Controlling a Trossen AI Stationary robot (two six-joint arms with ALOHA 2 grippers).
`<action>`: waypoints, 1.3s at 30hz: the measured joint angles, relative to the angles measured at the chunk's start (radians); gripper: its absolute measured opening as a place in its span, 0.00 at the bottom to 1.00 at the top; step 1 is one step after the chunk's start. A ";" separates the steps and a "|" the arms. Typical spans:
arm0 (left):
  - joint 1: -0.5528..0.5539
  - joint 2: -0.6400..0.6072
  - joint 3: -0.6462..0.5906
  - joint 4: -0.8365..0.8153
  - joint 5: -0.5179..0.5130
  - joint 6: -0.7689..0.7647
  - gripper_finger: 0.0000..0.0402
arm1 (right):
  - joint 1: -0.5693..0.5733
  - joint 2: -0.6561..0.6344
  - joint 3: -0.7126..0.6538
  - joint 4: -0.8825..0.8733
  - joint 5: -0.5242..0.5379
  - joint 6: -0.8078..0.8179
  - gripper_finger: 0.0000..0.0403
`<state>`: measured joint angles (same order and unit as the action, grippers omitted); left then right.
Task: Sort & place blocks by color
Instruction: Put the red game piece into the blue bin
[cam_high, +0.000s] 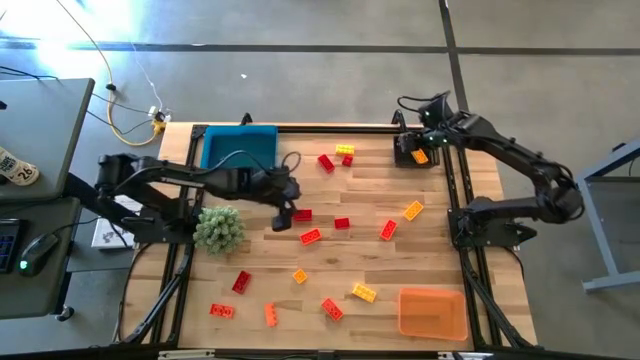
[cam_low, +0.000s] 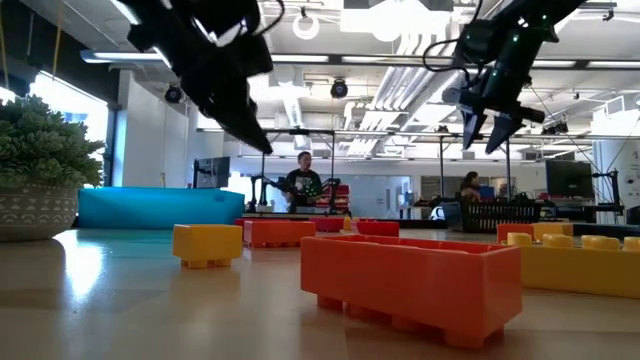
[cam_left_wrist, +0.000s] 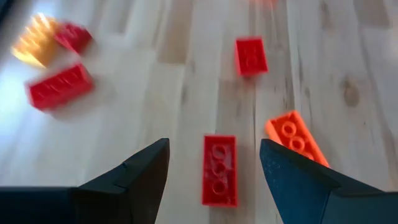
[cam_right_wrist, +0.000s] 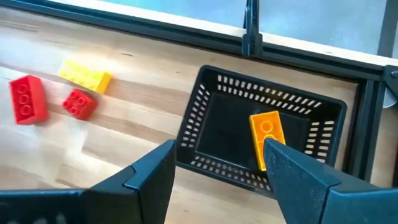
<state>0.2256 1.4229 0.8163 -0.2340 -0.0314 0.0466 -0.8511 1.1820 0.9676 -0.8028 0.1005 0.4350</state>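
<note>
High view: we see left gripper (cam_high: 287, 212) over red block (cam_high: 302, 215) mid-table, right gripper (cam_high: 420, 140) over black basket (cam_high: 404, 155).
Left wrist: fingers apart, straddling red block, not touching.
Right wrist: fingers apart above basket; orange block (cam_right_wrist: 267, 138) inside.

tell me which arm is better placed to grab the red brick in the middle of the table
Left. The left gripper hangs open right by the red brick, which lies between its fingers in the left wrist view. The right gripper, also open, is over the black basket at the far edge.
</note>
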 joint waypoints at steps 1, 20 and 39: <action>0.000 0.015 0.000 -0.003 -0.001 -0.007 0.59 | 0.004 -0.005 0.000 0.002 0.000 0.006 0.57; -0.006 0.206 0.000 0.017 0.002 -0.011 0.59 | 0.010 -0.011 0.000 0.004 -0.003 0.021 0.57; -0.006 0.288 0.000 0.084 0.011 0.010 0.56 | 0.010 -0.010 0.000 0.005 -0.003 0.021 0.57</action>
<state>0.2195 1.7109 0.8162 -0.1495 -0.0206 0.0569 -0.8413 1.1717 0.9676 -0.7982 0.0975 0.4561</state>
